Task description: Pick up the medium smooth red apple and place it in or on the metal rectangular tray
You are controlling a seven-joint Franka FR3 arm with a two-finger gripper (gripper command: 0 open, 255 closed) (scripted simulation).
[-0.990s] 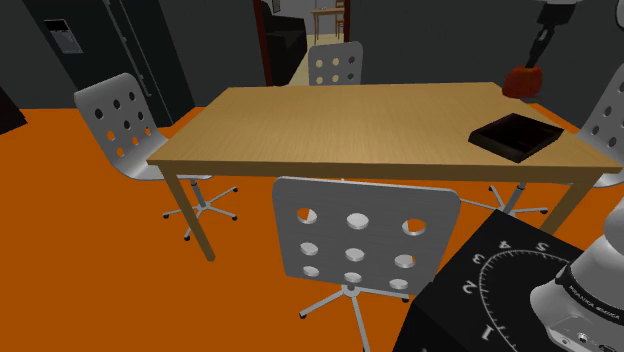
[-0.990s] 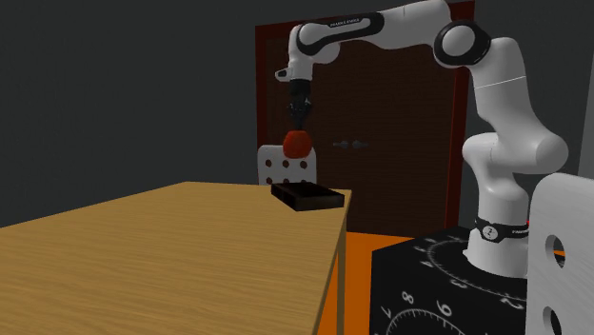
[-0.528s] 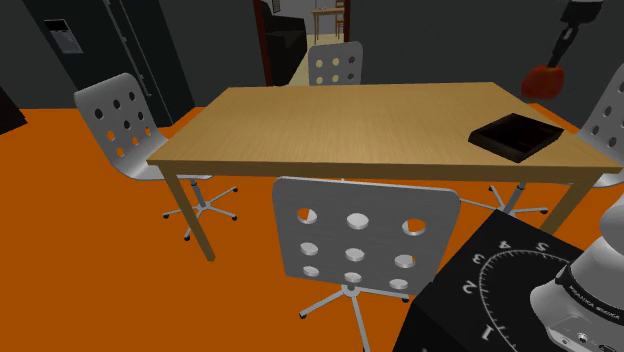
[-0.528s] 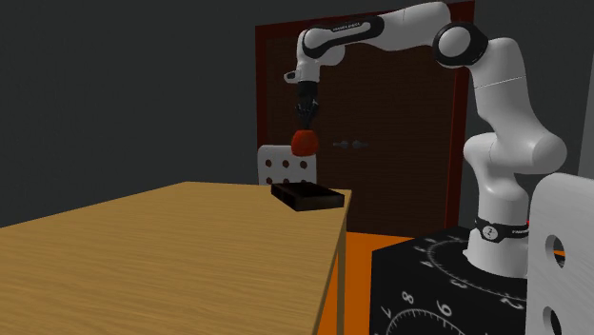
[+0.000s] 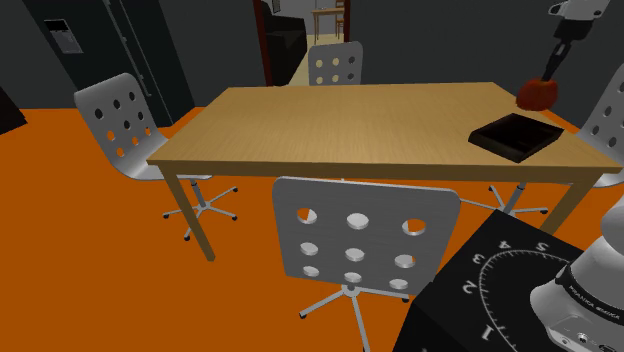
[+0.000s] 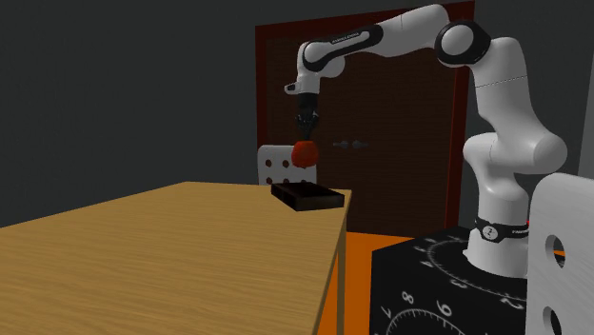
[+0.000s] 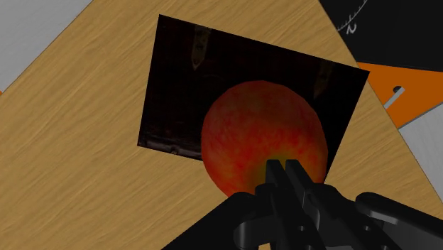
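A red apple point(image 5: 538, 94) point(image 6: 305, 152) point(image 7: 259, 135) hangs in the air above the dark rectangular tray point(image 5: 515, 136) point(image 6: 305, 196) point(image 7: 177, 92), which lies on the wooden table point(image 5: 340, 125) near the corner closest to the stand. My black gripper point(image 5: 549, 78) point(image 6: 306, 133) point(image 7: 284, 170) is shut on the apple from above, its fingers close together at the apple's top. In the wrist view the apple hangs over the tray's dark inside and hides part of it.
Grey perforated chairs stand around the table: one in front point(image 5: 355, 245), one at the shoulder view's left point(image 5: 120, 125), one at the far side point(image 5: 335, 62), one at the right edge point(image 5: 608, 110). The black stand point(image 5: 500, 290) is at the lower right. The floor is orange.
The gripper with the apple has moved over the tray and come down toward it. The tray and chairs have not moved.
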